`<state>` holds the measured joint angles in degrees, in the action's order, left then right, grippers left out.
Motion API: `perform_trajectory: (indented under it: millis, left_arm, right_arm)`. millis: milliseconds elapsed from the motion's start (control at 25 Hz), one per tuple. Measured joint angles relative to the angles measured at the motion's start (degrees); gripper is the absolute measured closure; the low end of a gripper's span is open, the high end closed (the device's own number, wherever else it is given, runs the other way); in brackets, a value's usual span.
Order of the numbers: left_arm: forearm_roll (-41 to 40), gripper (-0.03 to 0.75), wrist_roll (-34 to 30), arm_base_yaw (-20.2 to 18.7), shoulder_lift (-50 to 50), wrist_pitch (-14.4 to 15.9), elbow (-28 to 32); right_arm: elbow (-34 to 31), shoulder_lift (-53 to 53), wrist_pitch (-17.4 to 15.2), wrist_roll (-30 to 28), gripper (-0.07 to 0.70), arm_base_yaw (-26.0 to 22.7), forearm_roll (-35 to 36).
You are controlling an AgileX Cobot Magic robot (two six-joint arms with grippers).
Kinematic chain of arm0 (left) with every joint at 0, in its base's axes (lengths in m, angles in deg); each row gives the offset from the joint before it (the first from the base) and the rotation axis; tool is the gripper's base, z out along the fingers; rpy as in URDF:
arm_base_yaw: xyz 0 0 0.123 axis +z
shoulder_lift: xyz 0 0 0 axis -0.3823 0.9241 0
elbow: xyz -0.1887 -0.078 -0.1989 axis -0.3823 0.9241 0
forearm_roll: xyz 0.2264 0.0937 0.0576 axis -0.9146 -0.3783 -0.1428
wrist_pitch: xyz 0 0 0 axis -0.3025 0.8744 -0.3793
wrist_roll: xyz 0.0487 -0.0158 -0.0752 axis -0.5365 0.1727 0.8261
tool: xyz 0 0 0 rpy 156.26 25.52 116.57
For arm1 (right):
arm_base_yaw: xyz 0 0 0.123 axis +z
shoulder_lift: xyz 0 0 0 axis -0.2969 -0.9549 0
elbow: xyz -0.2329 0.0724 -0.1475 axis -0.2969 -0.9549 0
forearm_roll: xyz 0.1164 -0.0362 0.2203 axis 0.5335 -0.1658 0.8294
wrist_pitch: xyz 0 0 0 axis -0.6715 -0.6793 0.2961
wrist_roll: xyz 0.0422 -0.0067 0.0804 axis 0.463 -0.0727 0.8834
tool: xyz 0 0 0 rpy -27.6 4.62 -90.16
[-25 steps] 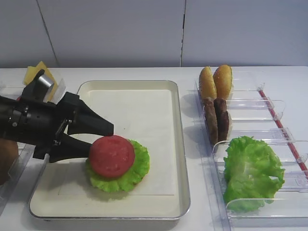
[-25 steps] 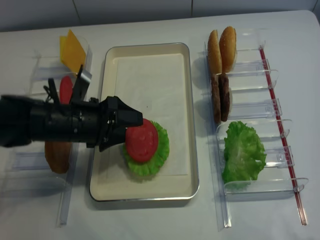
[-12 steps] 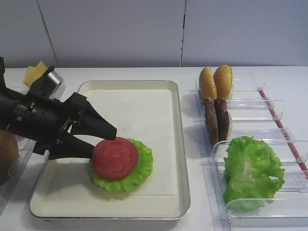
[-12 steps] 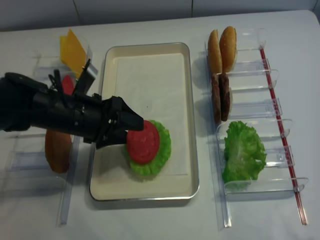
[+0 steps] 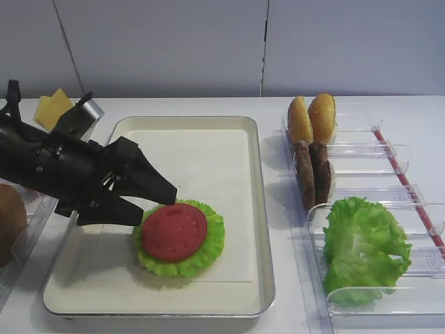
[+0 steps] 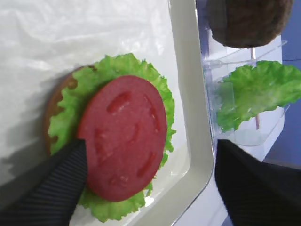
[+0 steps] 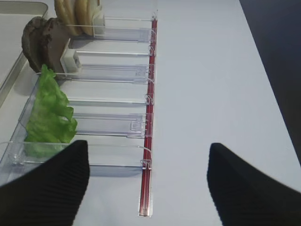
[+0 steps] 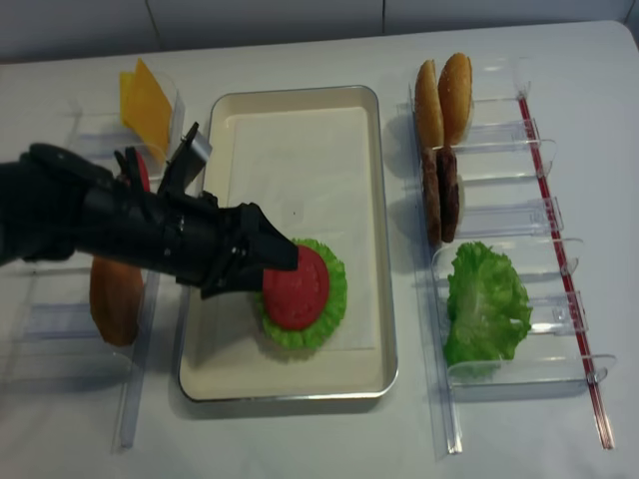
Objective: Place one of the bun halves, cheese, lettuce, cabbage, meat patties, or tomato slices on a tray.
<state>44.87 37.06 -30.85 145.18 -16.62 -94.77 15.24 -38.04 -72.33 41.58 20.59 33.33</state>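
The cream tray (image 5: pixel 259 209) holds a lettuce leaf (image 5: pixel 208 247) with one of the tomato slices (image 5: pixel 174 232) lying flat on top; a brown bun edge (image 6: pixel 55 101) peeks out from under the leaf. My left gripper (image 5: pixel 156 207) is open, its black fingers straddling the slice's left side. In the left wrist view one finger (image 6: pixel 51 186) touches the slice's (image 6: pixel 124 134) edge and the other (image 6: pixel 254 188) stands well apart from it. My right gripper (image 7: pixel 146 146) is open above bare table and holds nothing.
Clear bins on the right hold bun halves (image 5: pixel 311 117), meat patties (image 5: pixel 313 170) and more lettuce (image 5: pixel 361 247). Bins on the left hold cheese (image 5: pixel 52 108), a tomato slice (image 8: pixel 135 170) and a brown bun (image 8: pixel 115 299). A red strip (image 7: pixel 149 117) runs beside the right bins.
The tomato slice has gone from tilted between the left fingers to lying flat on the lettuce. The left gripper and the stack have shifted a little to the right.
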Motion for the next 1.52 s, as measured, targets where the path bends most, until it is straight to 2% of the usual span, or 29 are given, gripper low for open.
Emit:
perform_trajectory:
  millis: [120,240,440,520,640,760,880,1320,1520]
  left_arm:
    - [-4.3,0.158,2.7,0.0,0.0,1.2,-3.3]
    - [-13.0,0.158,8.0,0.0,0.0,3.8,-8.2]
    - [-35.6,0.158,22.7,0.0,0.1,10.8,-20.7]
    - [-43.7,0.159,28.7,0.0,0.1,12.7,-25.7]
    - [-52.3,0.160,34.6,0.0,-0.7,13.9,-32.5]
    - [-56.3,0.160,36.6,0.0,-3.1,14.4,-37.1]
    - [-59.1,0.167,37.0,0.0,-7.0,15.0,-39.4]
    - [-66.3,0.170,37.3,0.0,-27.5,16.7,-39.7]
    - [-69.9,0.170,40.3,0.0,-36.6,17.1,-39.7]
  right_arm:
    - [0.0,0.0,0.0,0.0,0.089,0.0,0.0]
    - [0.0,0.0,0.0,0.0,0.089,0.0,0.0]
    - [0.0,0.0,0.0,0.0,0.089,0.0,0.0]
    - [0.0,0.0,0.0,0.0,0.089,0.0,0.0]
    - [0.0,0.0,0.0,0.0,0.089,0.0,0.0]
    - [0.0,0.0,0.0,0.0,0.089,0.0,0.0]
    - [0.0,0.0,0.0,-0.1,0.089,0.0,0.0]
    - [0.0,0.0,0.0,-0.2,0.089,0.0,0.0]
    - [0.0,0.0,0.0,-0.2,0.089,0.0,0.0]
